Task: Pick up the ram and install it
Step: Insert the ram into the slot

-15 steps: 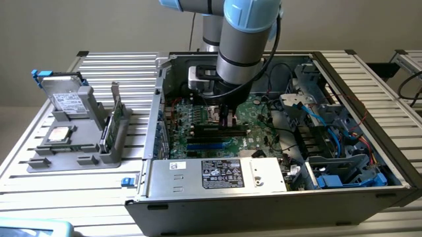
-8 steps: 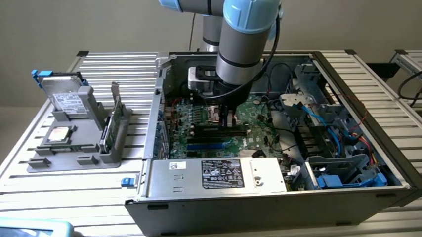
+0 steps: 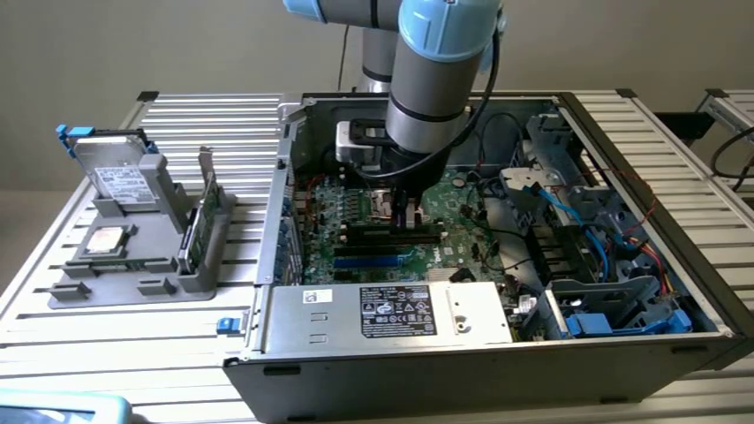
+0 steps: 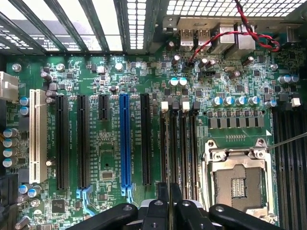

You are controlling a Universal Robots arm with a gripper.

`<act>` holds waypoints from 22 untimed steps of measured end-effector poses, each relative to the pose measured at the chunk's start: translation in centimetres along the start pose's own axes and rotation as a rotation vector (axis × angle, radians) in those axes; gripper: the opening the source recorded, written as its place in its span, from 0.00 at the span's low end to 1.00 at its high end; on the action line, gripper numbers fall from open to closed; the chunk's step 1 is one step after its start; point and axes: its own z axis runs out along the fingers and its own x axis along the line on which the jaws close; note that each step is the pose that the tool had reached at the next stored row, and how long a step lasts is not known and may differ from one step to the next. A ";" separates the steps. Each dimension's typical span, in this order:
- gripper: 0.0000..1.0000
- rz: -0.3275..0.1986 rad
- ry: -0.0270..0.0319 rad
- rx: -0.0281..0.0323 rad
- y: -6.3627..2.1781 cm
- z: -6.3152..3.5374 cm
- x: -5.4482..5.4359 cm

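My gripper (image 3: 407, 221) reaches down into the open computer case (image 3: 659, 265), over the motherboard (image 4: 110, 72). Its black fingers (image 4: 163, 201) stand almost together above the memory slots (image 4: 189, 143), beside the empty processor socket (image 4: 237, 179). A thin dark strip runs on from between them along one slot; it looks like the ram (image 4: 170, 158) seen edge-on, with the gripper shut on it. In the exterior view the ram's body is lost among the black slots under the fingers. I cannot tell how deep it sits in the slot.
On the exterior view's left a grey holder (image 3: 154, 283) carries a hard drive (image 3: 118, 172), a square silver chip (image 3: 106, 238) and a tall green card (image 3: 203, 221) with a metal bracket. Case walls, blue cables (image 3: 589, 230) and the power supply (image 3: 389, 314) surround the board.
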 end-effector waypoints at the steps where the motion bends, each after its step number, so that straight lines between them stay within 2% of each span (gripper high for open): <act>1: 0.13 0.000 -0.0001 0.0001 0.01 0.01 0.0; 22: 0.13 -0.002 -0.0003 -0.0001 0.13 0.25 0.0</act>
